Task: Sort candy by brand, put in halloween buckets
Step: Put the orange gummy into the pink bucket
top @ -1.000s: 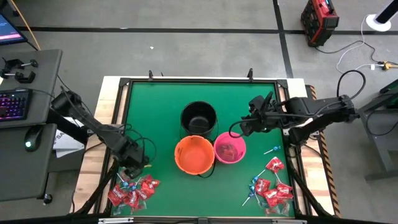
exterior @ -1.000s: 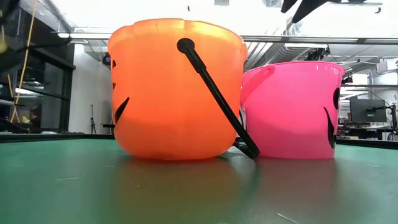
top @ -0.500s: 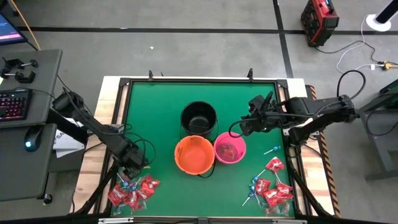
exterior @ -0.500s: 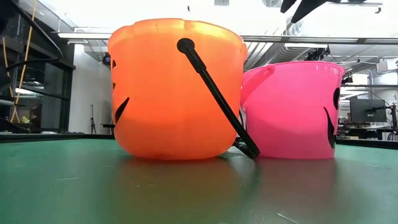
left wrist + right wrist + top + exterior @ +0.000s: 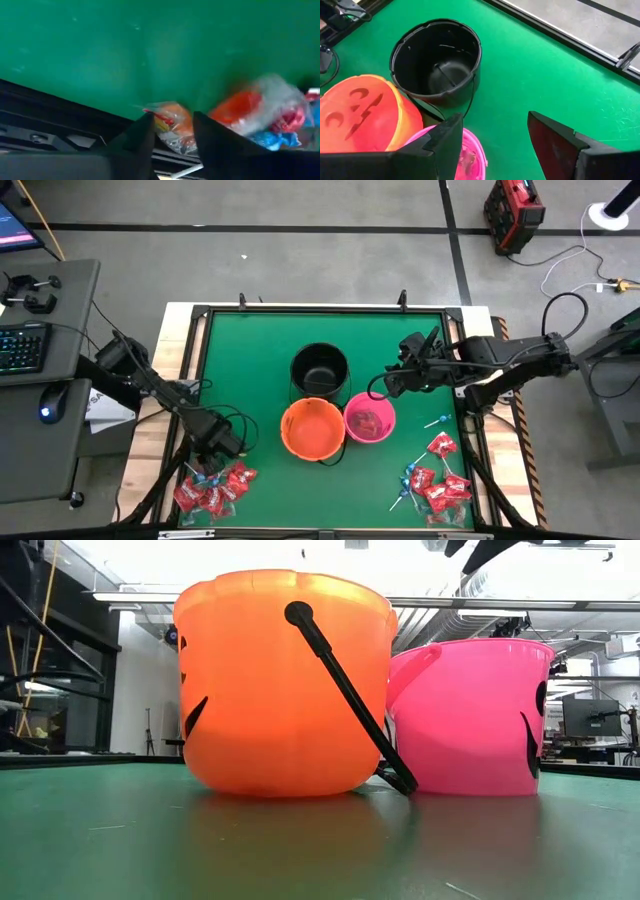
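A heap of candy [image 5: 212,490], red packets and blue lollipops, lies at the table's near left corner. My left gripper [image 5: 208,464] reaches down to its far edge. In the left wrist view that gripper [image 5: 173,117] is open, with a clear-wrapped orange-red piece [image 5: 172,129] between its fingertips. More candy [image 5: 436,480] lies near right. The black bucket [image 5: 320,370], orange bucket [image 5: 312,430] and pink bucket [image 5: 369,418] stand mid-table. My right gripper [image 5: 392,380] hangs open above the table, right of the black bucket. My left gripper comes slanting down at the heap's far edge, one finger [image 5: 145,135] on either side of the orange-red piece, which lies on the table. Whether the fingers touch it, I cannot tell.
The black frame rail [image 5: 190,380] of the table runs close beside my left gripper. The pink bucket holds some red candy. The orange bucket [image 5: 280,680] and pink bucket [image 5: 470,715] touch side by side. Bare green mat lies at the far left.
My left gripper has sunk toward the candy heap at the near left corner, its arm folding lower over the table's left edge. My right arm has kept still.
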